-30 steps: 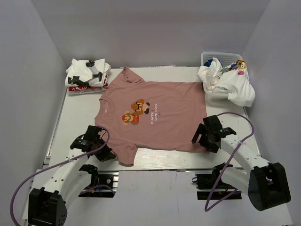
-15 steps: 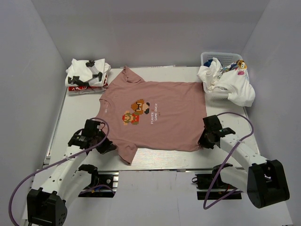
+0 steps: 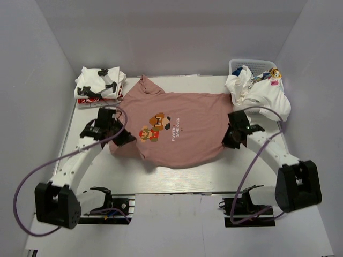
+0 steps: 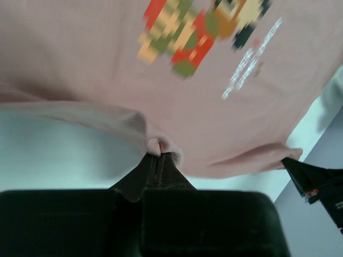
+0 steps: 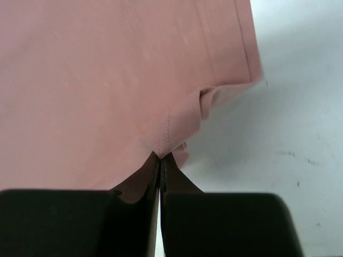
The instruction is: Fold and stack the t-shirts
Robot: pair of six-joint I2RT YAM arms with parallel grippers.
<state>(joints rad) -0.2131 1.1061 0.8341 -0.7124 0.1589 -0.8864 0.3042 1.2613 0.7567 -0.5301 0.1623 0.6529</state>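
Pink cotton covers the middle of the tabletop (image 3: 209, 179). The pink tee (image 3: 182, 120) lies print-up, with its neck toward the left and its hem toward the right. Its far sleeve points at the back wall.

Your left fingers (image 3: 127, 140) are pressed together on a pinch of the tee at its near left edge, by the sleeve. The left wrist view shows the tips (image 4: 158, 159) shut tight on a small roll of pink cloth, with the pixel print (image 4: 185, 37) just beyond.

Your right fingers (image 3: 227, 142) are likewise clamped on the tee, at the near hem corner. In the right wrist view the tips (image 5: 159, 163) meet on a puckered fold of the hem, with bare tabletop to their right.

Between the two grips the near edge of the tee bows toward you in a slack curve.

A stack (image 3: 99, 88) of folded tees sits at the far left corner, apart from the pink tee. It is white with black print on top, and what looks like red shows at the bottom.

At the far right corner stands the basket (image 3: 252, 63). White tees (image 3: 265, 99) spill over its front onto the tabletop, just beside the pink tee's hem. One of them shows a cartoon print, and a bit of blue sits among them.
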